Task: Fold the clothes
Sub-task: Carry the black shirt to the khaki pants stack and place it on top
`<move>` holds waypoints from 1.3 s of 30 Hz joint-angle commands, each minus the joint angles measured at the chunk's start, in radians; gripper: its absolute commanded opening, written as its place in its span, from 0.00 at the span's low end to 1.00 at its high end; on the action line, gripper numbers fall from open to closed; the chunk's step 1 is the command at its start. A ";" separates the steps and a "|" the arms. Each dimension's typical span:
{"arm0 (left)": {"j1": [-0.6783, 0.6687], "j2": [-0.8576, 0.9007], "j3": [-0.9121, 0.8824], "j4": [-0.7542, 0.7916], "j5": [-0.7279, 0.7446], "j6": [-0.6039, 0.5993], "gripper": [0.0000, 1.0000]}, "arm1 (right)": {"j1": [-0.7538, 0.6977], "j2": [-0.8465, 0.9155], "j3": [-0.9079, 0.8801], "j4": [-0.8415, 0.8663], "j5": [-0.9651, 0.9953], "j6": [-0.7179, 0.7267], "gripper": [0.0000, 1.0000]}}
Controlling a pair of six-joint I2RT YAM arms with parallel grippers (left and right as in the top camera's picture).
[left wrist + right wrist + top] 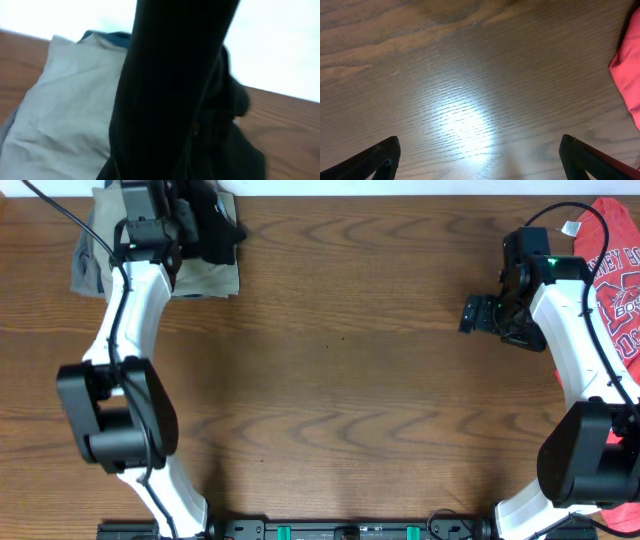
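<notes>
The clothes, a black T-shirt [222,230], lie bunched at the table's far left corner, on top of folded khaki trousers [205,280]. My left gripper [190,218] is over that bunch. In the left wrist view black fabric [175,100] runs up close in front of the camera and hides the fingers; it appears pinched in the shut jaws. My right gripper [468,315] hovers low over bare wood at the right, open wide, its fingers [385,155] far apart with nothing between them [480,145].
A red T-shirt [620,280] with white lettering lies at the right edge, just right of my right gripper, its hem visible [630,75]. The khaki trousers [65,115] rest on a grey-blue garment [85,265]. A white wall runs behind the table.
</notes>
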 commanded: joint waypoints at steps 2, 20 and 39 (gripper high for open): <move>0.064 0.055 0.035 0.057 -0.131 -0.177 0.11 | 0.003 -0.018 0.010 -0.001 0.003 -0.015 0.99; 0.209 0.078 0.035 0.060 -0.139 -0.187 0.98 | 0.003 -0.018 0.010 -0.001 0.003 -0.015 0.99; 0.092 -0.045 0.035 0.006 -0.139 -0.187 0.10 | 0.003 -0.018 0.010 0.000 0.003 -0.015 0.99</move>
